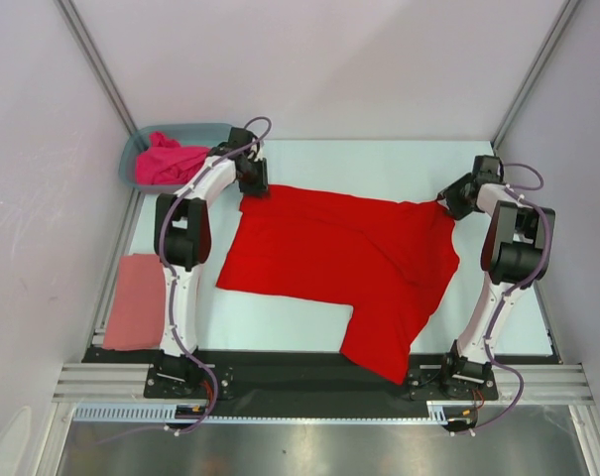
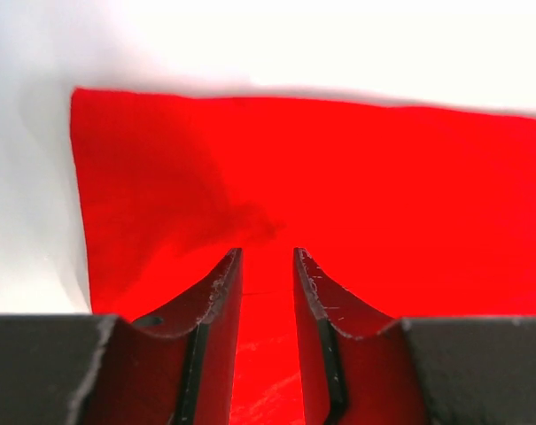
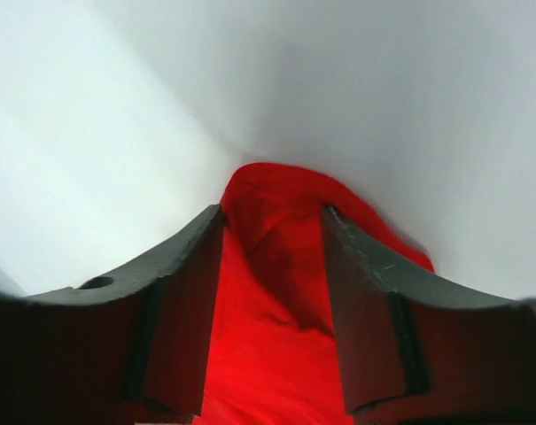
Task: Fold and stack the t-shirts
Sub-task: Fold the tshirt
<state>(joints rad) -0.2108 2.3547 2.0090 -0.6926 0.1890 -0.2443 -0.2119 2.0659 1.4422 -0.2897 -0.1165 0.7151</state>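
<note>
Pale, smooth table top (image 1: 379, 164). Bears a red t-shirt (image 1: 339, 253) spread wide across the middle, one flap reaching down to the near edge. Holds a salmon-pink t-shirt (image 1: 136, 302), folded flat, along the near left side. Carries a blue-grey tub (image 1: 129, 169) at the far left corner.

- Three t-shirts: one red t-shirt (image 1: 329, 253) spread at the centre, one salmon-pink t-shirt (image 1: 136, 302) folded at 8 o'clock, one magenta t-shirt (image 1: 169, 164) bunched at 10 o'clock.
- One blue-grey plastic tub (image 1: 131, 157), at 10 o'clock.
- Two robot arms: left arm (image 1: 185, 258) at 9 o'clock, right arm (image 1: 508, 258) at 3 o'clock.
- Two two-finger grippers: left gripper (image 1: 252, 183), right gripper (image 1: 448, 201).
- One pale table (image 1: 379, 159).
</note>
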